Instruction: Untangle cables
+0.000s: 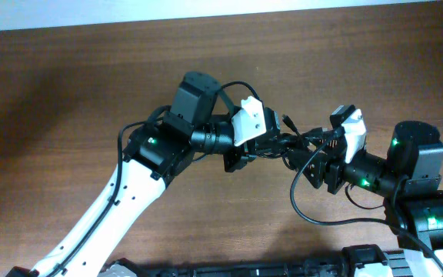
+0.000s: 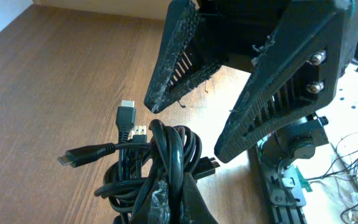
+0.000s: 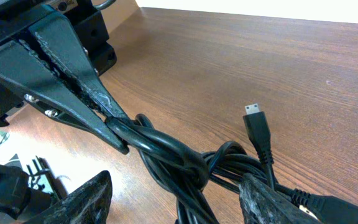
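Note:
The cables (image 1: 294,140) are a tight black bundle hanging high above the table between my two grippers. In the left wrist view the cables (image 2: 143,163) twist into a knot, with small plug ends (image 2: 126,118) sticking out to the left. My left gripper (image 2: 173,196) is shut on a strand of that bundle. My right gripper (image 3: 178,179) is open, its fingers (image 3: 86,199) straddling the twisted cables (image 3: 179,163) without pinching them. One plug (image 3: 257,124) points up beside the right finger. The left gripper (image 3: 118,132) clamps the bundle's far end.
The brown wooden table (image 1: 52,92) stretches far to the left and back. A thicker black arm wire (image 1: 306,208) loops under the right arm. The right arm's base and loose wiring (image 2: 291,162) lie at the table's edge.

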`<action>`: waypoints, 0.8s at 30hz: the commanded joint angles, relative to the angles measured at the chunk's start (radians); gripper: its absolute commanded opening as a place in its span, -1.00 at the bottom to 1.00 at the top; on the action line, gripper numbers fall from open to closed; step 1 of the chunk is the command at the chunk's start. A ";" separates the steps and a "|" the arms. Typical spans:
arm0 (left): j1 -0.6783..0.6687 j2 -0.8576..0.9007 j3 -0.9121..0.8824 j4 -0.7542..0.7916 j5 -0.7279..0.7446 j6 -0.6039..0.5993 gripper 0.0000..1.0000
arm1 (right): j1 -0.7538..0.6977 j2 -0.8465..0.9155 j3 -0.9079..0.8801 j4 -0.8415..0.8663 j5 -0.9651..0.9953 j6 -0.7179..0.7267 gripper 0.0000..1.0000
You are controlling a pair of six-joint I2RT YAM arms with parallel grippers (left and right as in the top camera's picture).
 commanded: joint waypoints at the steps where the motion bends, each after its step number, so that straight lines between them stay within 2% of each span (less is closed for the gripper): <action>1: 0.002 -0.038 0.017 0.006 0.069 0.058 -1.00 | 0.005 -0.001 0.009 0.000 0.008 -0.018 0.30; 5: 0.002 -0.039 0.017 0.011 0.169 0.119 -1.00 | 0.005 -0.001 0.009 -0.005 0.008 -0.018 0.31; 10: 0.002 -0.039 0.017 0.039 0.224 0.119 -1.00 | 0.005 -0.001 0.009 -0.019 -0.007 -0.019 0.31; 12: 0.002 -0.039 0.017 0.079 0.267 0.118 -1.00 | 0.005 -0.001 0.009 -0.023 -0.089 -0.081 0.27; 13: 0.002 -0.039 0.017 0.090 0.272 0.118 -1.00 | 0.005 -0.001 0.009 -0.023 -0.129 -0.111 0.20; 14: 0.002 -0.039 0.017 0.100 0.271 0.118 -1.00 | 0.005 -0.001 0.009 -0.023 -0.162 -0.137 0.02; 16: 0.003 -0.039 0.017 0.121 0.263 0.117 -1.00 | 0.005 -0.001 0.009 -0.023 -0.197 -0.169 -0.44; 17: 0.003 -0.039 0.017 0.129 0.259 0.117 -1.00 | 0.005 -0.001 0.009 -0.023 -0.198 -0.168 -0.74; 18: 0.003 -0.039 0.017 0.137 0.259 0.110 -1.00 | 0.005 -0.001 0.009 -0.023 -0.198 -0.168 -0.92; 21: 0.003 -0.039 0.017 0.173 0.256 0.085 -1.00 | 0.005 -0.001 0.009 -0.023 -0.201 -0.167 -0.92; 22: 0.003 -0.039 0.017 0.185 0.243 0.055 -0.93 | 0.005 -0.001 0.009 -0.022 -0.201 -0.167 -0.92; 23: 0.003 -0.039 0.017 0.204 0.207 0.002 -0.56 | 0.005 -0.001 0.009 -0.010 -0.201 -0.167 -0.92; 24: 0.003 -0.039 0.017 0.232 0.140 -0.093 0.07 | 0.005 -0.001 0.009 0.004 -0.201 -0.163 -0.92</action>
